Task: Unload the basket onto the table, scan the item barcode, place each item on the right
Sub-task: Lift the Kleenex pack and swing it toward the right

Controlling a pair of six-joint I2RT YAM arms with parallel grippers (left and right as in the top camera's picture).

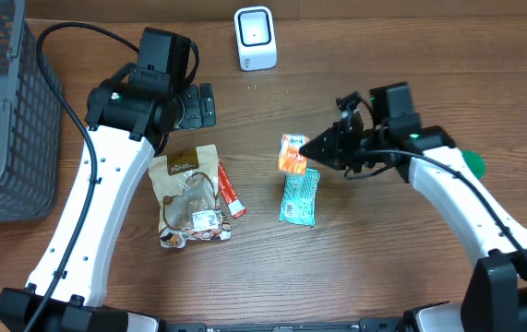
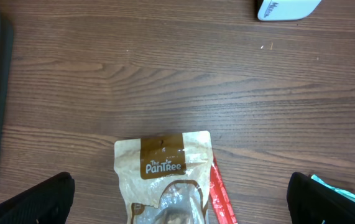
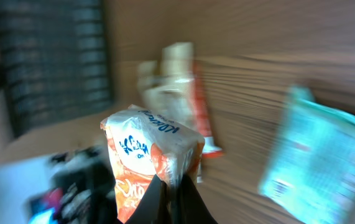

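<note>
I am holding the orange-and-white packet [image 1: 293, 153] in my right tool [image 1: 315, 148], whose jaws are closing fully onto the packet's thin edge. In the wrist view the wrapper [image 3: 146, 155] is standing up just above the black fingertips [image 3: 165, 193]. That view is too blurred for me to be picking out a barcode on it.

By my reading, the task is sitting at its early middle. The item is in my grip and appears to be riding clear of the desk [image 1: 383, 267], but nothing is being scanned yet. The white scanner [image 1: 255, 37] is standing well apart from the right tool, beyond it and off to its left toward the far edge of the desk. The packet is not facing the scanner. I am judging that what remains is carrying the packet across and turning its code toward the scanner window.

Just below the right tool a teal packet [image 1: 300, 196] is lying flat on the desk, untouched.

My left tool [image 1: 194, 106] is hanging wide open and gripping nothing. A brown pouch [image 2: 165, 168] and a red stick pack [image 2: 221, 193] are lying beneath it, between its spread fingers [image 2: 40, 199] in the wrist view. Both are resting on the desk, apart from the fingers.
</note>
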